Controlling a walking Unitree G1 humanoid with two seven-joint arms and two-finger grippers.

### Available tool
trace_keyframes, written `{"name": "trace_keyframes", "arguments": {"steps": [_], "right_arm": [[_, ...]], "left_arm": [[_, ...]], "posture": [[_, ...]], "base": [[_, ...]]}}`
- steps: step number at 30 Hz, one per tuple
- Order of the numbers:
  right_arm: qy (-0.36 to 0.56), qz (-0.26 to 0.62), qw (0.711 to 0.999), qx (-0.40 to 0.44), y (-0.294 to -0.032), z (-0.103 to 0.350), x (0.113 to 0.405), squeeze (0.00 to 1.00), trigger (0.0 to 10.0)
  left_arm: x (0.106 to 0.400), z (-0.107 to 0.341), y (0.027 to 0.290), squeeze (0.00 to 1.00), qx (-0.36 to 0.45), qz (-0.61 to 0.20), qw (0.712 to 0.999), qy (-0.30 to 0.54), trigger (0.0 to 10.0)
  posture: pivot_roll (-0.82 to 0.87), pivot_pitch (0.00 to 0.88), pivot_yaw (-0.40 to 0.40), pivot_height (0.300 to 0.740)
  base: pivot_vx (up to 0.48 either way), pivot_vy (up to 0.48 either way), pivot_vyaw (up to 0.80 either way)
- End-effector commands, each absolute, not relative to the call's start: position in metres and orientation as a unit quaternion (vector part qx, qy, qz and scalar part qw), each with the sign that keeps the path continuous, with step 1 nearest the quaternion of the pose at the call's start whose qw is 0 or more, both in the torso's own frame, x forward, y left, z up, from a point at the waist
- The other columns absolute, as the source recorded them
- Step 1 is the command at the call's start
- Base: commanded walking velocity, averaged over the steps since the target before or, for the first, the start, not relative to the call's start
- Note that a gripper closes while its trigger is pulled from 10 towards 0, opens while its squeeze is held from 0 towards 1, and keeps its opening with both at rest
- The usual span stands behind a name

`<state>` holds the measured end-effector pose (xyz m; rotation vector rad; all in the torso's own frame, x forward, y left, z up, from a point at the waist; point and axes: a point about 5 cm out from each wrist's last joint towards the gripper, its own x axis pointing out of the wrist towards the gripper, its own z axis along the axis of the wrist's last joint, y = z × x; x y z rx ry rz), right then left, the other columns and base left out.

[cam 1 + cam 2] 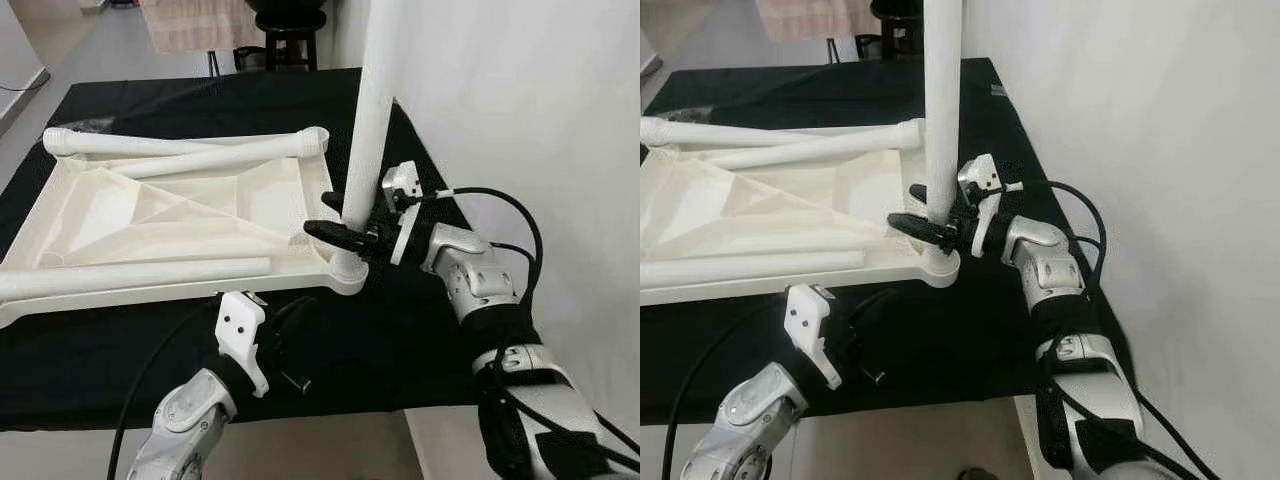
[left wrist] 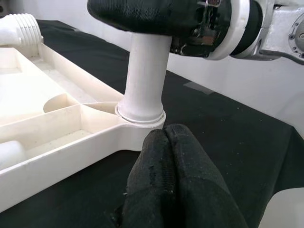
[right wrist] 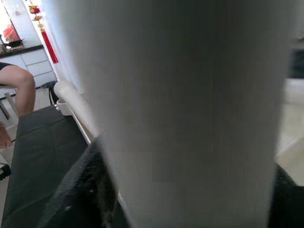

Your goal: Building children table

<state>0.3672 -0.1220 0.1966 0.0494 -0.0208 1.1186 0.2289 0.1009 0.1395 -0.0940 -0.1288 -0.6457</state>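
One white plastic tabletop (image 1: 190, 215) lies upside down on a black cloth (image 1: 400, 340), its underside a shallow tray crossed by raised ribs that cut it into triangular and curved pockets. Four white legs can be counted, all smooth matte tubes. One upright leg (image 1: 372, 110) stands in the round socket (image 1: 348, 270) at the tabletop's near right corner, where a thin collar rings its base. Three loose legs lie flat across the tabletop: the far leg (image 1: 140, 145) along the back edge, its threaded, ridged end at the far left corner; the slanting leg (image 1: 225, 160) just beside it, running up toward the far right corner; and the near leg (image 1: 130, 275) along the front edge. The right gripper (image 1: 345, 232) reaches in from the right side, and its black fingers (image 1: 330, 233) are closed around the upright leg just above the socket, holding it vertical. The left gripper (image 2: 166, 135) hangs low in front of the tabletop's near edge, just short of the socket corner; its two padded, coarse-textured fingertips (image 2: 152, 171) are pressed together with nothing between them. Glossy black cables loop from both silver arms. A dark round stool (image 1: 290, 25) stands beyond the far end of the cloth, and a plain white wall (image 1: 540, 100) runs along the right.
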Motion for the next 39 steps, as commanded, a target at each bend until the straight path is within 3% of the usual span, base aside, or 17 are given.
{"name": "trace_keyframes", "arguments": {"steps": [1, 9, 11, 12, 14, 16, 17, 18, 22, 23, 28, 29, 32, 33, 34, 35, 39], "right_arm": [[-0.004, 0.544, 0.839, 0.029, -0.116, 0.193, 0.367, 0.0, 0.0], [-0.004, 0.517, 0.856, 0.017, -0.128, 0.177, 0.363, 0.0, 0.0], [-0.003, 0.491, 0.871, 0.018, -0.13, 0.173, 0.363, 0.0, 0.0], [0.008, 0.44, 0.898, 0.016, -0.131, 0.165, 0.363, 0.0, 0.0], [0.008, 0.44, 0.898, 0.016, -0.131, 0.165, 0.363, 0.0, 0.0], [0.049, 0.216, 0.975, 0.008, -0.132, 0.14, 0.354, 0.0, 0.0], [0.049, 0.216, 0.975, 0.008, -0.132, 0.14, 0.354, 0.0, 0.0], [0.064, 0.118, 0.991, 0.009, -0.137, 0.132, 0.348, 0.0, 0.0], [0.053, 0.096, 0.994, 0.002, -0.131, 0.135, 0.339, 0.0, 0.0], [0.042, 0.137, 0.99, -0.002, -0.116, 0.138, 0.336, 0.0, 0.0], [0.034, 0.164, 0.986, -0.008, -0.107, 0.141, 0.338, 0.0, 0.0], [0.039, 0.161, 0.986, -0.009, -0.106, 0.14, 0.339, 0.0, 10.0], [0.04, 0.173, 0.984, -0.005, -0.103, 0.142, 0.34, 0.0, 10.0], [0.034, 0.184, 0.982, -0.006, -0.101, 0.147, 0.34, 0.51, 10.0], [0.029, 0.192, 0.981, -0.008, -0.099, 0.151, 0.34, 0.51, 10.0], [0.019, 0.212, 0.977, -0.002, -0.096, 0.156, 0.34, 1.0, 10.0], [-0.026, 0.279, 0.96, 0.017, -0.094, 0.175, 0.346, 1.0, 10.0]], "left_arm": [[0.226, 0.135, 0.101, 0.0, -0.047, -0.316, 0.946, -0.051, 10.0], [0.225, 0.131, 0.102, 0.0, -0.05, -0.316, 0.946, -0.048, 10.0], [0.225, 0.131, 0.102, 0.0, -0.05, -0.316, 0.946, -0.048, 10.0], [0.225, 0.131, 0.102, 0.0, -0.05, -0.316, 0.946, -0.047, 10.0], [0.225, 0.131, 0.102, 0.0, -0.05, -0.316, 0.946, -0.047, 10.0], [0.224, 0.131, 0.104, 0.0, -0.049, -0.316, 0.946, -0.047, 10.0], [0.224, 0.131, 0.104, 0.0, -0.049, -0.316, 0.946, -0.047, 10.0], [0.224, 0.131, 0.104, 0.0, -0.049, -0.316, 0.946, -0.047, 10.0], [0.224, 0.131, 0.105, 0.0, -0.048, -0.316, 0.946, -0.046, 10.0], [0.225, 0.13, 0.106, 0.0, -0.046, -0.317, 0.946, -0.044, 10.0], [0.226, 0.129, 0.106, 0.0, -0.045, -0.316, 0.947, -0.045, 10.0], [0.226, 0.13, 0.106, 0.0, -0.045, -0.315, 0.947, -0.045, 10.0], [0.226, 0.13, 0.106, 0.0, -0.046, -0.315, 0.947, -0.046, 10.0], [0.226, 0.13, 0.106, 0.0, -0.046, -0.316, 0.947, -0.046, 10.0], [0.226, 0.13, 0.106, 0.0, -0.046, -0.316, 0.947, -0.046, 10.0], [0.226, 0.13, 0.105, 0.0, -0.047, -0.316, 0.946, -0.046, 10.0], [0.227, 0.13, 0.105, 0.0, -0.047, -0.317, 0.946, -0.046, 10.0]], "posture": [[0.07, 0.105, -0.028, 0.74], [0.06, 0.108, -0.033, 0.74], [0.06, 0.107, -0.036, 0.74], [0.06, 0.108, -0.037, 0.74], [0.06, 0.108, -0.037, 0.74], [0.05, 0.121, -0.029, 0.74], [0.05, 0.121, -0.029, 0.74], [0.05, 0.121, -0.029, 0.74], [0.04, 0.119, -0.019, 0.74], [0.04, 0.115, -0.013, 0.74], [0.05, 0.115, -0.019, 0.74], [0.05, 0.117, -0.024, 0.74], [0.05, 0.118, -0.021, 0.74], [0.05, 0.118, -0.019, 0.74], [0.05, 0.118, -0.019, 0.74], [0.05, 0.119, -0.016, 0.74], [0.05, 0.118, -0.019, 0.74]], "base": [[0.0, 0.0, 0.0], [0.0, 0.0, 0.0], [0.0, 0.0, 0.0], [0.0, 0.0, 0.0], [0.0, 0.0, 0.0], [0.0, 0.0, 0.0], [0.0, 0.0, 0.0], [0.0, 0.0, 0.0], [0.0, 0.0, 0.0], [0.0, 0.0, 0.0], [0.0, 0.0, 0.0], [0.0, 0.0, 0.0], [0.0, 0.0, 0.0], [0.0, 0.0, 0.0], [0.0, 0.0, 0.0], [0.0, 0.0, 0.0], [0.0, 0.0, 0.0]]}}
